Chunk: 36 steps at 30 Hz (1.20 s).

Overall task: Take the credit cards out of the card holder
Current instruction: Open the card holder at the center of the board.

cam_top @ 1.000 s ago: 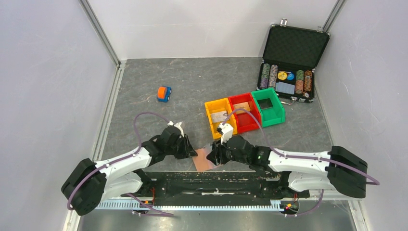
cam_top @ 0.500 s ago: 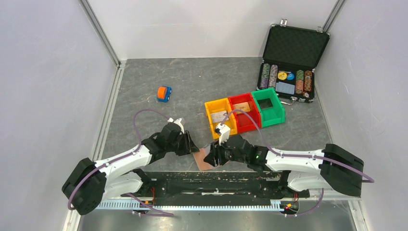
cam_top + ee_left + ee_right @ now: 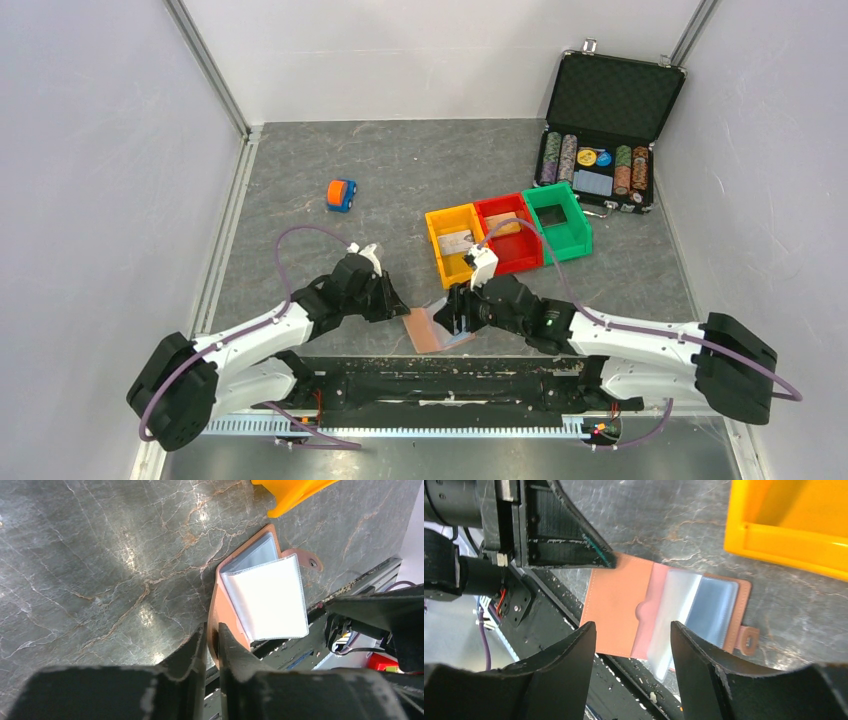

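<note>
The card holder (image 3: 430, 329) lies open at the table's near edge, its reddish-brown flap (image 3: 616, 602) spread flat and its clear plastic pockets (image 3: 696, 607) fanned to the right. My left gripper (image 3: 212, 630) is shut on the rim of the holder (image 3: 219, 611). My right gripper (image 3: 632, 627) hovers open just above the holder, with nothing between its fingers. A pink surface (image 3: 644, 630) shows under the flap's thumb notch; I cannot tell whether it is a card. Flat cards lie in the yellow bin (image 3: 456, 243) and the red bin (image 3: 503, 223). From above, the left gripper (image 3: 400, 312) and right gripper (image 3: 457, 318) flank the holder.
Yellow (image 3: 437, 250), red (image 3: 510, 257) and green (image 3: 563, 250) bins stand in a row just beyond the holder. An open black chip case (image 3: 610, 95) sits at the back right. A small orange-and-blue toy car (image 3: 341, 195) is at mid left. The black base rail (image 3: 440, 370) runs under the holder's overhanging edge.
My right gripper still hovers over the holder and has opened wider. The plastic pockets now show on the holder's right. The left gripper still pinches the rim.
</note>
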{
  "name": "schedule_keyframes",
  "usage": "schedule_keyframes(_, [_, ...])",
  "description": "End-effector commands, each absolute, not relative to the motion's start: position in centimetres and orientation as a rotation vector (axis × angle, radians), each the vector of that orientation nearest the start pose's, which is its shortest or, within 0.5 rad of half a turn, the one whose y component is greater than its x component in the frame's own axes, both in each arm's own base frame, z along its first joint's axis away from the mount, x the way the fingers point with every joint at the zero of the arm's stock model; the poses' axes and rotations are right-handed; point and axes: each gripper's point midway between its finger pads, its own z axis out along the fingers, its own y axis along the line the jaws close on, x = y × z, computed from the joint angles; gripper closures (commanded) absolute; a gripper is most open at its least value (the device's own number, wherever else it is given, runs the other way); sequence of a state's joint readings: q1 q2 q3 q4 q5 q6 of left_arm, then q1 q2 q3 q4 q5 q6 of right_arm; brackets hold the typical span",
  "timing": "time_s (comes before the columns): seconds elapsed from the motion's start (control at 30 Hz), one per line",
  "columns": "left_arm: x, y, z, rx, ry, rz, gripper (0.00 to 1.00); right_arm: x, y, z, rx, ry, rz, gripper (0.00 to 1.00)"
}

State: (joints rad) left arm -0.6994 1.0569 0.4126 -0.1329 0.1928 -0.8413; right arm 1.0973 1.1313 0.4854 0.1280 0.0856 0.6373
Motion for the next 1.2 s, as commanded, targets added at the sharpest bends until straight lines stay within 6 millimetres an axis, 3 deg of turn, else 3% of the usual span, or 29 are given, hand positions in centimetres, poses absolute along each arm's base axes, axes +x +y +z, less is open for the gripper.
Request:
schedule_keyframes(0.0, [17.2, -22.9, 6.6, 0.008, 2.5, -0.95, 0.85, 15.4, 29.3, 9.8, -0.38, 2.203, 0.886, 0.41])
schedule_keyframes(0.1, [17.1, -23.2, 6.7, 0.02, 2.497, -0.972, 0.96, 14.9, 29.3, 8.8, -0.399, 2.237, 0.895, 0.41])
schedule_keyframes(0.17, [17.1, -23.3, 6.5, 0.019, 2.503, -0.972, 0.98, 14.4, 29.6, 8.3, -0.412, 2.254, 0.915, 0.41])
schedule_keyframes(0.47, [17.1, -23.4, 5.9, 0.007, 2.516, -0.976, 0.96, 12.9, 31.8, 8.1, -0.469, 2.258, 1.083, 0.46])
schedule_keyframes(0.63, [17.3, -23.4, 6.0, -0.012, 2.519, -0.98, 0.91, 12.1, 33.4, 9.1, -0.512, 2.207, 1.161, 0.49])
schedule_keyframes(0.73, [17.2, -23.3, 6.0, -0.033, 2.526, -0.992, 0.82, 12.0, 34.3, 9.4, -0.533, 2.196, 1.167, 0.5])
schedule_keyframes(1.03, [17.6, -21.6, 6.9, -0.151, 2.52, -0.988, 0.3, 11.5, 36.2, 8.4, -0.6, 2.211, 1.148, 0.53])
schedule_keyframes(1.17, [17.1, -22.2, 7.4, -0.139, 2.505, -1.08, 0.19, 11.4, 36.4, 7.6, -0.618, 2.221, 1.131, 0.52])
